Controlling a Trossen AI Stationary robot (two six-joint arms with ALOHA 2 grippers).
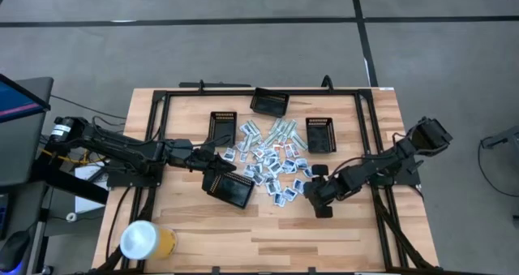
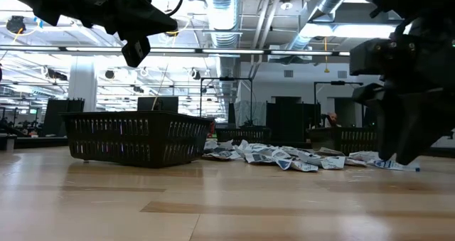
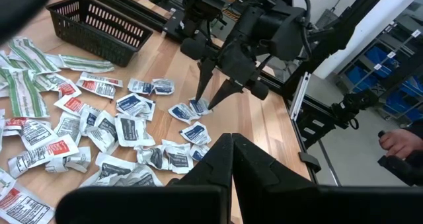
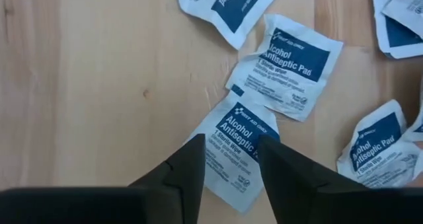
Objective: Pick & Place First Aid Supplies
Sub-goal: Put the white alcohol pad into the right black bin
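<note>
The first aid supplies lie in a loose heap of small sachets and pale strips at the table's middle. My right gripper points steeply down at the heap's near right end, open. Its fingertips stand over one blue-marked alcohol pad sachet lying flat on the wood. My left gripper is shut with nothing in it. It hangs level, high above a black mesh tray left of the heap. My right gripper comes at the blue-marked sachet from above, slanting, one fingertip over each side of it. The sachet lies flat on the table. Whether the fingertips touch it, I cannot tell.
More black mesh trays stand at the far side, far left and right of the heap. A black rail frame borders the table. A yellow-and-white tub stands near left. A person's hand shows beyond the table.
</note>
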